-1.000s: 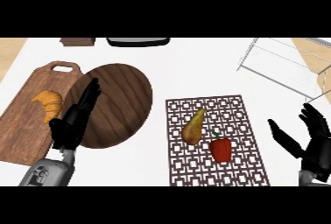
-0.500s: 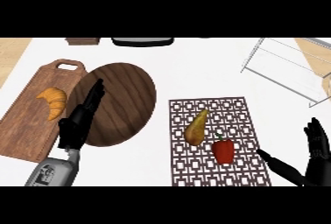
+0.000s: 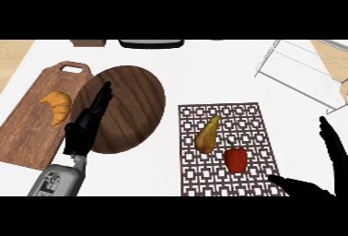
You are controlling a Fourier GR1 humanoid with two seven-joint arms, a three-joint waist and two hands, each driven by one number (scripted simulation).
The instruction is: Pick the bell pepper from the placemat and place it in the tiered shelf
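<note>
Since the earlier frame your right hand (image 3: 325, 177) has slid lower and closer to the placemat (image 3: 221, 150), so its thumb tip now reaches the mat's lower right corner. Its fingers are straight and spread well apart from the thumb, holding nothing. From those fingers the bell pepper (image 3: 236, 159) lies to the left, near but not touching, standing on the mat with its long axis running up and down the view, stem upward. A yellow-brown pear (image 3: 207, 134) lies just up-left of it. Your right hand is far nearer than your left hand (image 3: 87, 126), which rests open and straight over the round wooden board (image 3: 132, 108). The tiered shelf (image 3: 306, 73) waits well apart, up-right. You'll find no readable writing anywhere.
</note>
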